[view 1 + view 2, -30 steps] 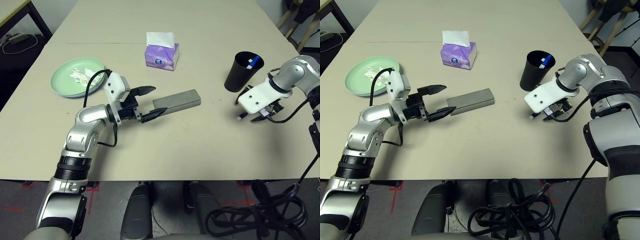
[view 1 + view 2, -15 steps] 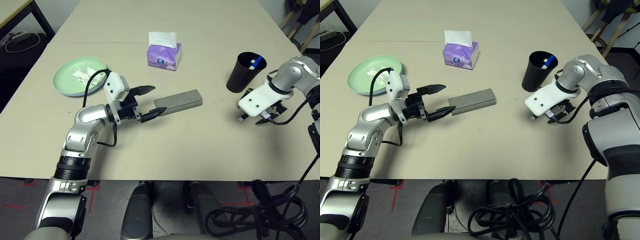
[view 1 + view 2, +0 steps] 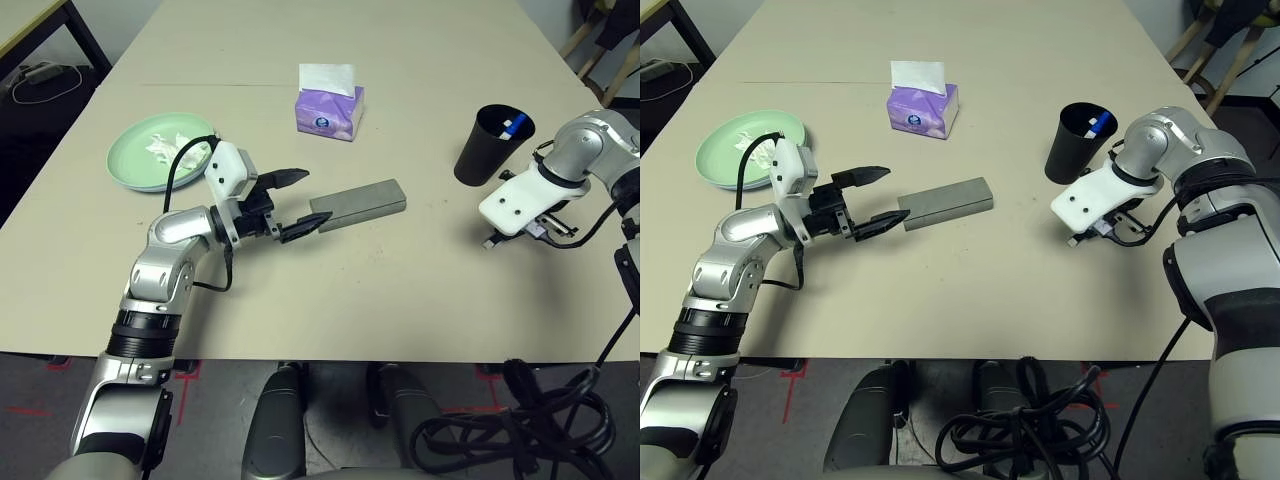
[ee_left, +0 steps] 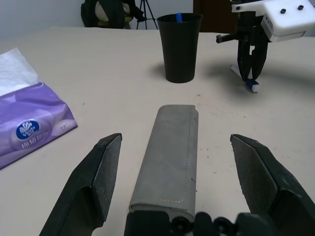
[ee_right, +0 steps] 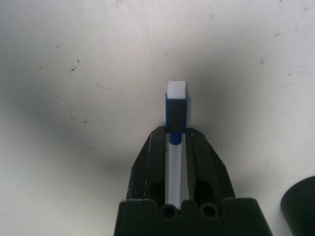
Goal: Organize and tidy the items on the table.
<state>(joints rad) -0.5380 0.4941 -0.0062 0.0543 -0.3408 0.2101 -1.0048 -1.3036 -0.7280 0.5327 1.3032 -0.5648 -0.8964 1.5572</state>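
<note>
While the right end effector is clamped on a blue-and-white pen just beside the black cup, pointing straight down at the bench, your job is to get that pen into the cup cleanly. The pen sits between the two fingers with its capped end poking out past the tips, so judge the grip as narrow and lift straight up before you swing toward the cup; a sideways drag could roll the pen out. Bring it over the cup's mouth, keep it near upright, and clear the rim and the other pen already standing inside before you let go.

Your left end effector is spread wide and level, its fingers either side of the near end of the grey glasses case, which lies well to the left of the cup; whether they touch it you cannot tell. Leave that arm parked until the pen is dropped.

Further left of the cup, beyond the case, stand the purple tissue pack and the green plate with the crumpled tissue on it
</note>
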